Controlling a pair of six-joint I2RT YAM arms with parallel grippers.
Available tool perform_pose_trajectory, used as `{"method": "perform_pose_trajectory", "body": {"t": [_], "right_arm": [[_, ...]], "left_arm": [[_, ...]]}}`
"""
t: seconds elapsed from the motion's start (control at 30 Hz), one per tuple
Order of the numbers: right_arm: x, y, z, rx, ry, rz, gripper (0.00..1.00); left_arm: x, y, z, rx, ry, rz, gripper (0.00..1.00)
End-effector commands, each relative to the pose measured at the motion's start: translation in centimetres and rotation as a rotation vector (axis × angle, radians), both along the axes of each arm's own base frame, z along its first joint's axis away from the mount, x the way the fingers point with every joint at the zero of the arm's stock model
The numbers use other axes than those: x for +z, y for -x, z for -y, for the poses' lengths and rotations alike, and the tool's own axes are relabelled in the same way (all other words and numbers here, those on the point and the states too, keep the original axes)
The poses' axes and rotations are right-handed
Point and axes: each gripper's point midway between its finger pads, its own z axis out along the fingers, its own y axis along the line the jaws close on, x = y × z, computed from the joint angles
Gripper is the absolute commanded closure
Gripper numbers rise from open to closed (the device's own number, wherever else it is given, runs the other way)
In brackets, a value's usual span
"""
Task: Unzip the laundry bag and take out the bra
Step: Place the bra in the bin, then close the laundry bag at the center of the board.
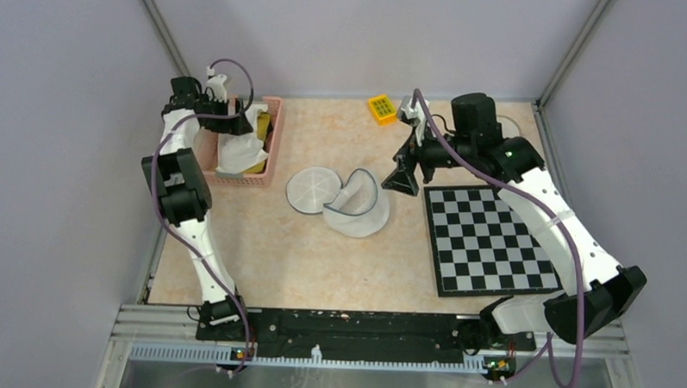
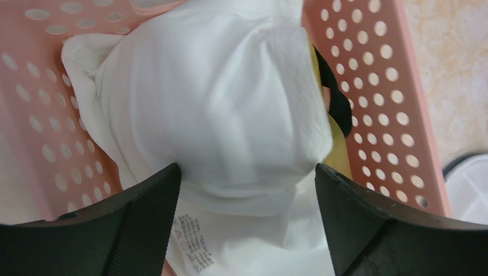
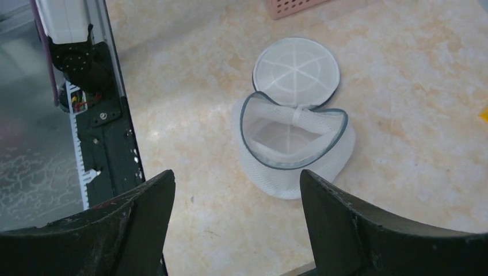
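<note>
The white mesh laundry bag (image 1: 357, 210) lies unzipped in the middle of the table, its mouth gaping and its round lid (image 1: 313, 189) flipped flat to the left. From the right wrist, the bag (image 3: 293, 144) looks hollow inside. The white bra (image 1: 238, 147) rests in the pink basket (image 1: 273, 148) at the back left. My left gripper (image 1: 230, 121) hovers over the basket, open, with the bra's cup (image 2: 218, 103) bulging just beyond the left gripper (image 2: 247, 178). My right gripper (image 1: 403, 180) hangs open just right of the bag, and the right gripper (image 3: 237, 184) holds nothing.
A yellow item (image 2: 339, 155) and a black strap (image 2: 336, 98) lie under the bra in the basket (image 2: 380, 86). A small yellow block (image 1: 380, 108) sits at the back centre. A checkerboard mat (image 1: 489, 238) covers the right side. The black base rail (image 3: 109, 126) runs along the near edge.
</note>
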Motion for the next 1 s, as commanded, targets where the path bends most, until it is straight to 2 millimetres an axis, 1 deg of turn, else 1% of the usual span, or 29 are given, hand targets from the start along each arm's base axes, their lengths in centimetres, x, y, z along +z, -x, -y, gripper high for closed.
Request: {"method": "perform_pose_trajectory", "body": {"t": [0.0,0.07,0.1,0.13,0.17,0.3,0.33,0.43,0.47,0.5,0.53,0.57,0.6,0.63,0.67,0.7,0.77,0.83,0.9,0.97], "right_arm": [[-1.5,-1.0,-0.9,-0.024,-0.034,-0.091,0.22],[-2.5,-1.4,-1.2,-0.040,-0.042,-0.133,0.23],[-3.1,-1.6,-1.4,-0.049,-0.043,-0.153,0.23],[-3.6,-1.9,-1.6,-0.059,-0.044,-0.173,0.24],[-4.4,-2.2,-1.8,-0.069,-0.043,-0.198,0.25],[-7.1,-3.0,-2.3,-0.119,-0.048,-0.280,0.28],[-7.7,-3.2,-2.4,-0.137,-0.052,-0.302,0.29],[-9.3,-3.3,-2.8,-0.170,-0.068,-0.375,0.32],[-9.7,-3.2,-2.9,-0.174,-0.073,-0.396,0.33],[-10.1,-3.3,-3.0,-0.179,-0.077,-0.410,0.34],[-10.5,-3.3,-3.1,-0.185,-0.080,-0.422,0.35],[-11.0,-3.5,-3.1,-0.196,-0.082,-0.437,0.35],[-11.6,-3.6,-3.1,-0.210,-0.080,-0.449,0.35],[-12.5,-3.7,-3.0,-0.229,-0.071,-0.460,0.35],[-13.2,-4.0,-2.9,-0.255,-0.062,-0.467,0.35],[-14.1,-4.3,-2.6,-0.287,-0.050,-0.473,0.35],[-15.8,-4.8,-2.2,-0.345,-0.031,-0.492,0.33],[-17.2,-4.9,-2.0,-0.384,-0.021,-0.521,0.31],[-18.3,-5.0,-2.0,-0.408,-0.018,-0.555,0.31],[-18.3,-5.1,-2.4,-0.413,-0.040,-0.567,0.31]], "left_arm": [[12.6,1.8,1.1,-0.038,-0.093,0.252,0.01],[15.4,3.5,2.6,-0.089,-0.078,0.293,0.01],[16.3,4.4,3.3,-0.111,-0.067,0.295,0.01],[16.7,5.5,4.2,-0.132,-0.054,0.287,0.01],[17.1,6.6,5.1,-0.157,-0.041,0.276,0.01],[16.1,11.3,8.6,-0.243,-0.006,0.212,0.01],[15.5,12.3,9.3,-0.250,-0.013,0.194,0.01],[13.3,15.5,12.4,-0.311,0.006,0.145,0.01],[12.1,16.4,13.3,-0.306,0.018,0.113,0.01],[12.0,17.0,14.3,-0.312,0.025,0.114,0.01],[10.9,18.2,15.3,-0.324,0.042,0.084,0.01],[10.8,18.6,16.1,-0.334,0.039,0.098,0.01],[9.5,19.4,16.8,-0.325,0.031,0.080,0.01],[8.9,19.6,17.4,-0.310,0.011,0.084,0.01],[8.4,19.9,18.5,-0.315,-0.013,0.098,0.01],[7.7,20.1,18.8,-0.304,-0.042,0.093,0.01],[6.4,20.3,19.4,-0.281,-0.071,0.066,0.01],[5.1,20.0,19.4,-0.223,-0.083,0.024,0.01],[3.9,19.9,19.5,-0.185,-0.060,-0.021,0.01],[2.4,20.1,20.5,-0.206,-0.026,-0.073,0.01]]}}
